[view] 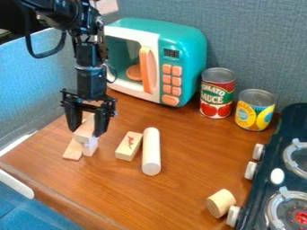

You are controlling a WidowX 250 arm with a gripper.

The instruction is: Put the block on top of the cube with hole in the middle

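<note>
At the left of the counter, the gripper [87, 129] points down with its two fingers against opposite sides of a light wooden block [85, 129]. Directly beneath the block's front end is a pale cube [90, 147], standing on the counter. The two look to be touching or nearly so. I cannot make out the cube's hole clearly. The rear of the block is partly hidden between the fingers.
A flat wooden piece [73, 150] lies just left of the cube. To the right are a rectangular block [128, 146] and a long cylinder [151, 151]. Behind stand a toy microwave [180, 40] and two cans [217, 92]; a short cylinder [221, 203] lies by the stove [273, 152].
</note>
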